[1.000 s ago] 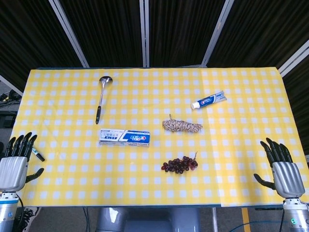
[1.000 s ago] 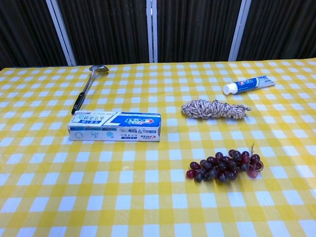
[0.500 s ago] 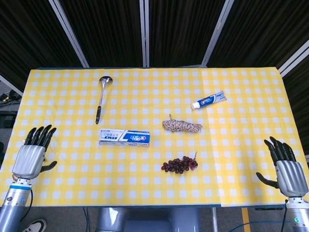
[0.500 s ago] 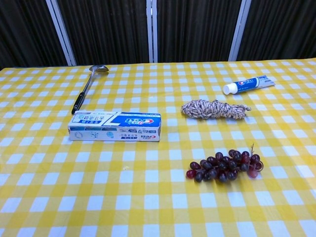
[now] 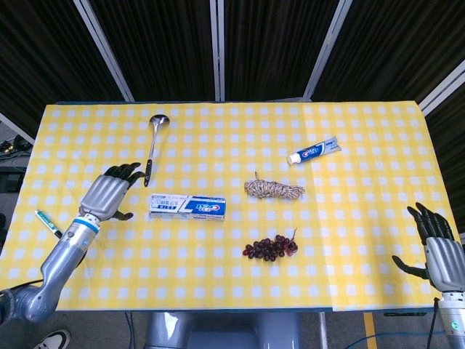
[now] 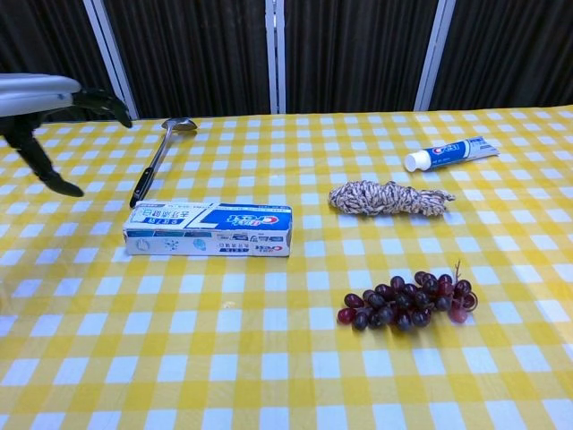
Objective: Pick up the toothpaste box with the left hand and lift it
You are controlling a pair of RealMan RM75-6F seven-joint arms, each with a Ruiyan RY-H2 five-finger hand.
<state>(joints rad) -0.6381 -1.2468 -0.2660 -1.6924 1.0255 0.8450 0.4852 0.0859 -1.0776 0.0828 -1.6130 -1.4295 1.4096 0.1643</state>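
Ladle (image 5: 152, 147) far-left on yellow-check worktop (image 5: 363, 240); toothpaste tube (image 5: 314, 151) far-right; rope bundle (image 5: 273, 189) mid; grapes (image 5: 270, 247) in front of it; pen (image 5: 46, 221) at left edge.

Toothpaste box (image 6: 208, 230) print, possibly Crest, too blurred.

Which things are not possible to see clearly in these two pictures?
- Right hand: head view shows it at the frame corner, wrist cut off; chest view does not show it.
- Left hand: cut by the left edge in chest view.
- Small print on the toothpaste box: too small to read.
- Green pen near the table's left edge: absent from chest view.
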